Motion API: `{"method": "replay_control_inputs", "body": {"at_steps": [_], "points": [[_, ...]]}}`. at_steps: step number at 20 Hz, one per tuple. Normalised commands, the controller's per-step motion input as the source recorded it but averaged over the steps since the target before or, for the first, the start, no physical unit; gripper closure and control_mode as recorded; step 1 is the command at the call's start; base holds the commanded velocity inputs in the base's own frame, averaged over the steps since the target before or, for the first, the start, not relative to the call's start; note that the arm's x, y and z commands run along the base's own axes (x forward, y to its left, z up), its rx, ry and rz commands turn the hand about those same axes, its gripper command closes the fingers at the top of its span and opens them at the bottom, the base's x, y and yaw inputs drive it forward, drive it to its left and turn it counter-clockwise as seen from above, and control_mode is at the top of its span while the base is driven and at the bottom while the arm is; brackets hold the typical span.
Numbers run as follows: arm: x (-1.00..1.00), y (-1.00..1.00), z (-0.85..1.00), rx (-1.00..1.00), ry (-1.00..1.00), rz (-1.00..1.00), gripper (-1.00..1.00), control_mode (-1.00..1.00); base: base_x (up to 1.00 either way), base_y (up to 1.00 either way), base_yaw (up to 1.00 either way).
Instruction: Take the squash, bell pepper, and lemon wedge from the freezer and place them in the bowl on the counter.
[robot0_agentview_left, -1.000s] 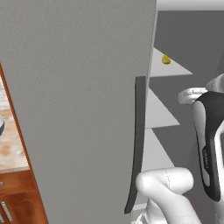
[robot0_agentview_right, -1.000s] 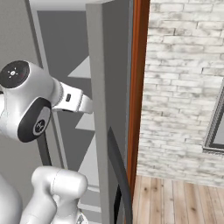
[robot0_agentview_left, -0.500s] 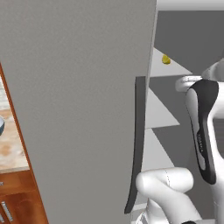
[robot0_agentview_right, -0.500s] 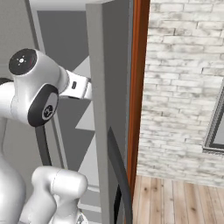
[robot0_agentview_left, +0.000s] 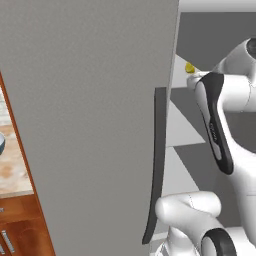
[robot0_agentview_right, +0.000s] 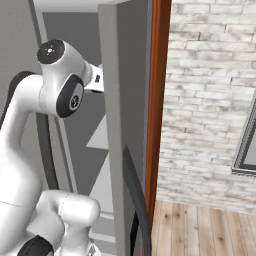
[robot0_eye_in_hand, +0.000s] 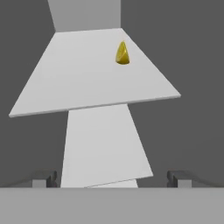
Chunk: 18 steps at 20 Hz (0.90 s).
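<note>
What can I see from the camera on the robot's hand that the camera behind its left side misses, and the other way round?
The hand view alone shows the gripper's two dark fingertips standing wide apart, with nothing between them, and the whole top shelf the lemon wedge sits on.

The left base view alone shows the freezer's big grey door with its dark curved handle, the robot's white arm, and the counter over wooden cabinets at far left.

Both show the yellow lemon wedge and the pale shelves inside the freezer.
</note>
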Motion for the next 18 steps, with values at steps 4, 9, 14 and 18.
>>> {"method": "replay_control_inputs", "body": {"at_steps": [4, 9, 14, 18], "points": [[0.80, 0.00, 0.00, 0.00, 0.00, 0.00, -1.00, -1.00, 0.00, 0.00, 0.00], [0.63, -0.04, 0.00, 0.00, 0.00, 0.00, -1.00, -1.00, 0.00, 0.00, 0.00], [0.45, -0.21, 0.00, 0.00, 0.00, 0.00, -1.00, -1.00, 0.00, 0.00, 0.00], [0.40, -0.13, 0.00, 0.00, -0.02, 0.00, -1.00, -1.00, 0.00, 0.00, 0.00]]}}
